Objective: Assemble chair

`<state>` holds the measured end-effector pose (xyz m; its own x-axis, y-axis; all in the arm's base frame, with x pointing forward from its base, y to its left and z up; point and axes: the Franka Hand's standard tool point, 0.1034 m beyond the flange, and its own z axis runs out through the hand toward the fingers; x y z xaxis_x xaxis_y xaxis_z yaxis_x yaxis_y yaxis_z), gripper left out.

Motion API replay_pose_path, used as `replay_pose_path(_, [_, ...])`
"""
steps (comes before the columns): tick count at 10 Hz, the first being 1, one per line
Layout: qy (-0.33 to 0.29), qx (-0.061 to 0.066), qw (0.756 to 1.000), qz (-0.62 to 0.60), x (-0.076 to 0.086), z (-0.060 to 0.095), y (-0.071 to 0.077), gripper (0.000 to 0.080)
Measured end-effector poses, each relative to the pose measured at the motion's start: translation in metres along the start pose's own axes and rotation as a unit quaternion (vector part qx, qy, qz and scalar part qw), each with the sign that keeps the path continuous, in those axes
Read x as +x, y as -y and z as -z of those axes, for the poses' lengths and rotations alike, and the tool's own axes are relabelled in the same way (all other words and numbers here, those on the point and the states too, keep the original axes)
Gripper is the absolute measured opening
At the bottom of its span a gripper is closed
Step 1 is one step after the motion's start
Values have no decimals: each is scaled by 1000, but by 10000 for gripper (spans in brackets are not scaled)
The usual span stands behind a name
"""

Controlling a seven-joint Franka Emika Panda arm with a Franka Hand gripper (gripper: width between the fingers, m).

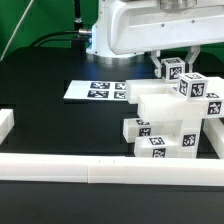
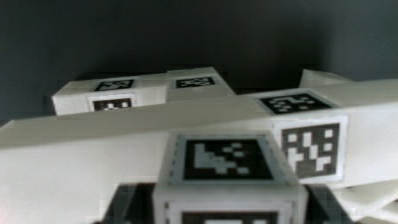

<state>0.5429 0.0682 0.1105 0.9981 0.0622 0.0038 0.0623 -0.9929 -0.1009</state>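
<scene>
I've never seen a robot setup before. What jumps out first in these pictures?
A cluster of chunky white chair pieces with black-and-white square tags stands on the black table, toward the exterior view's right. The big white robot arm hangs right above it, its gripper shut on a tagged piece. A flat marker board lies behind, and white border bars fence the front.

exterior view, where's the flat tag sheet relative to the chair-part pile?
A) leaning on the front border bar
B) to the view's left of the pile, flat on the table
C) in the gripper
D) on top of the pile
B: the marker board lies flat on the black table, to the exterior view's left of the stacked chair parts.
</scene>
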Motion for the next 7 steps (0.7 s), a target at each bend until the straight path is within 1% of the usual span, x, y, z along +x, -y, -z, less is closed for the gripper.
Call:
replay_pose_path(4, [0,1,991,-131,0,0,1,268])
replay_pose_path(5, [0,4,985,-174,0,0,1,269])
replay_pose_path(7, [1,4,975,-223,0,0,2,269])
